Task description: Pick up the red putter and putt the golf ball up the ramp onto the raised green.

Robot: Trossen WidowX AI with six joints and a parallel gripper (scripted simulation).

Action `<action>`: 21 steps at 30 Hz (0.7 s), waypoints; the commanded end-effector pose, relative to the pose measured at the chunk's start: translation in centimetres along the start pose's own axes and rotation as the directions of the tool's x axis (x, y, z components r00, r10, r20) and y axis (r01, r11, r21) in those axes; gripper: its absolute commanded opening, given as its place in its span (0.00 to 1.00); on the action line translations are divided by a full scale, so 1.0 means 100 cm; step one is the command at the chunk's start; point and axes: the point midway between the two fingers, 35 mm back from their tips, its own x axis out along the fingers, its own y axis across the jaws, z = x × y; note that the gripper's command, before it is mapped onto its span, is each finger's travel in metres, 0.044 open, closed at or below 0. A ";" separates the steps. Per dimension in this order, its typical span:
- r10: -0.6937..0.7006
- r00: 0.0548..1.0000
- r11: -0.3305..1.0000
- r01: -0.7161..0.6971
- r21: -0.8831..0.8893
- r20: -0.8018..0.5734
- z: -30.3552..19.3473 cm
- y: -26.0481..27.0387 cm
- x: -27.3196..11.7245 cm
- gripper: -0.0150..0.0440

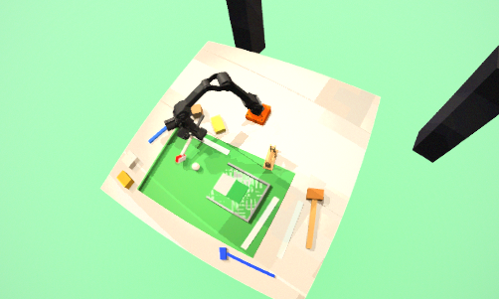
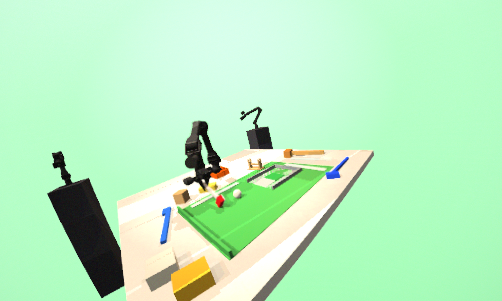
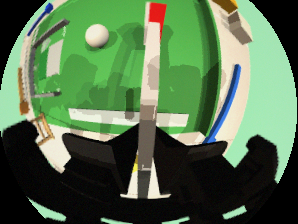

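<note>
Clamped in the gripper (image 3: 148,175) is the red putter (image 3: 150,76), its red head lowered onto the green mat (image 3: 182,56). Left of the head in the wrist view, apart, the golf ball (image 3: 97,35) is seen. Both from above and in the exterior view is the raised green (image 1: 238,191) shown whole.

Pale table (image 1: 343,136): green mat (image 1: 179,196), wooden mallet (image 1: 313,213), yellow blocks (image 1: 218,123).

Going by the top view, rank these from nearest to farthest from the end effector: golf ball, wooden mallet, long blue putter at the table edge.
End effector is shut on the red putter.
1. Golf ball: on the green mat, just beyond the putter head.
2. Wooden mallet: off the mat, far side.
3. Long blue putter: table edge; close to the mallet's range, tentatively last.
</note>
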 end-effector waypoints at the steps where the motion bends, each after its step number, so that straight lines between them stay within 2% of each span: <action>1: -0.001 1.000 1.000 0.001 0.001 0.001 0.000 0.000 0.000 0.25; 4: 0.002 1.000 1.000 -0.002 0.000 0.001 0.004 0.019 -0.001 0.25; 13: 0.014 1.000 1.000 -0.014 -0.005 0.002 0.002 0.129 -0.001 0.25; 21: 0.015 1.000 1.000 -0.015 -0.005 0.002 0.001 0.136 -0.006 0.25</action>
